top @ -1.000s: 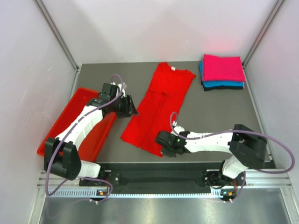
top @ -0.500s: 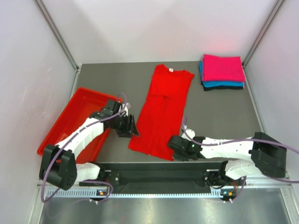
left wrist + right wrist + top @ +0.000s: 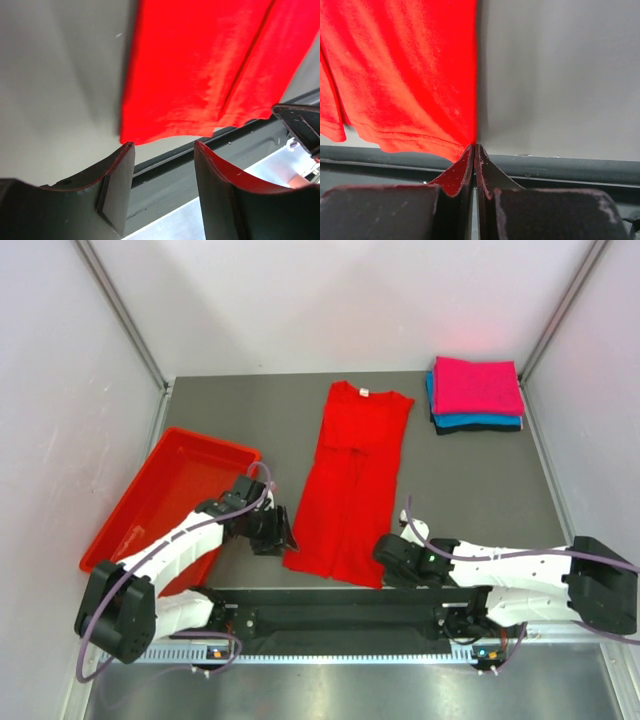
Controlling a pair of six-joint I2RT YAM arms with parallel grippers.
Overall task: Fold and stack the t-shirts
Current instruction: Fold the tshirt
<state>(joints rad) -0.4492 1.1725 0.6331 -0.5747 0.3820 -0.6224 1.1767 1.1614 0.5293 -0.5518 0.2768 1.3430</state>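
Observation:
A bright red t-shirt (image 3: 350, 470) lies flat in a long narrow strip down the table's middle, collar far, hem near the front edge. My left gripper (image 3: 288, 535) is open at the hem's left corner; in the left wrist view the cloth (image 3: 200, 65) ends just beyond the open gripper (image 3: 162, 144). My right gripper (image 3: 384, 560) is shut on the hem's right corner; the right wrist view shows the cloth (image 3: 405, 75) running into the closed gripper (image 3: 475, 146). A folded stack sits at the back right: magenta-pink t-shirt (image 3: 478, 385) on top, teal-blue t-shirt (image 3: 470, 421), black t-shirt (image 3: 478, 429) underneath.
A rigid red plastic tray (image 3: 130, 510) lies at the left, under my left arm. The black front rail (image 3: 350, 600) runs just below the shirt's hem. Grey walls close in the table on both sides.
Both grippers moved toward the front edge, and the red shirt's hem came with them. The shirt now lies straighter. The left jaws now stand apart.

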